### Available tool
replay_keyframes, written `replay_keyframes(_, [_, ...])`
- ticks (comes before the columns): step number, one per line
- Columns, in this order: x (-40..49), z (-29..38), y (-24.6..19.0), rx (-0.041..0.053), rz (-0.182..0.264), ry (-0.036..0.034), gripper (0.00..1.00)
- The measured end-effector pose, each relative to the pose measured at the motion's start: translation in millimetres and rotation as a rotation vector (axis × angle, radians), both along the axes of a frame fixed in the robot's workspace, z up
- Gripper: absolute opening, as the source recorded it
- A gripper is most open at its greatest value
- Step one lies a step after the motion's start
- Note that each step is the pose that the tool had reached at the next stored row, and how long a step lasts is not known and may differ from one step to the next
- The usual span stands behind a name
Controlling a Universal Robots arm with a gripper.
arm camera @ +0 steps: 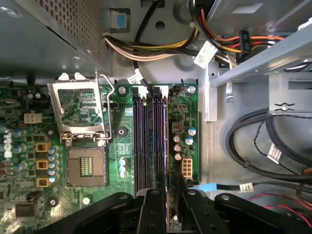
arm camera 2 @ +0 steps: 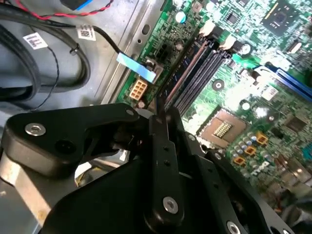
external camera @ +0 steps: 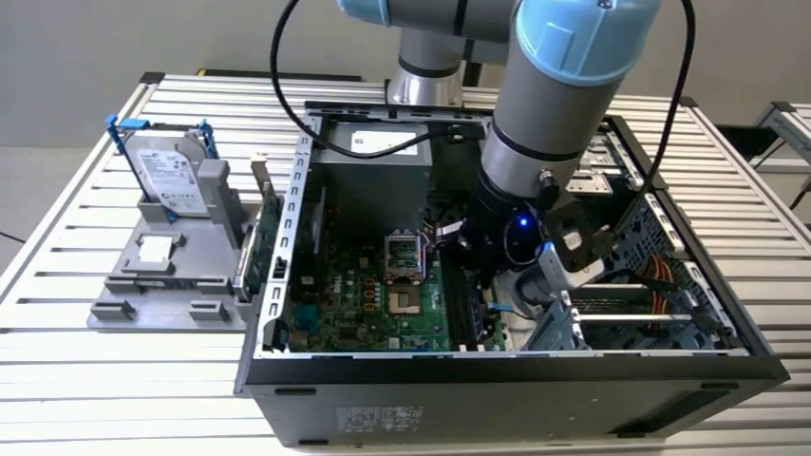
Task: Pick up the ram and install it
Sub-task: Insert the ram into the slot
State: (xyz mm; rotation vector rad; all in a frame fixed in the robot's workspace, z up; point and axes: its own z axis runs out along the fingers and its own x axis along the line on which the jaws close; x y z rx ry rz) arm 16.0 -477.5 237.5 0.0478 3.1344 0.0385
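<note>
Fingers (arm camera: 173,195) open around the ram (arm camera: 171,207), edge-down over the motherboard (arm camera: 185,105) slots inside the open computer case (external camera: 507,375).

no legible text, labels (arm camera 2: 86,33) too blurry

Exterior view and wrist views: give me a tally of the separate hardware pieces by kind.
Open black computer case: 1
Grey plastic holder tray: 1
Boxy silver hard drive with blue clips: 1
Upright green circuit card: 1
Slim dark ram stick: 1
Total: 5
</note>
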Motion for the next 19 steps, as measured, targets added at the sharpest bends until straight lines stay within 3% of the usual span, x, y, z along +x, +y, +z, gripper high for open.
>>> replay_keyframes(3, [0.0,1.0,-0.1,0.0016,0.0,0.0,1.0])
replay_keyframes(4, [0.0,1.0,-0.1,0.0022,0.0,0.0001,0.0])
replay_keyframes(19, [0.0,1.0,-0.1,0.0138,0.0,0.0,0.0])
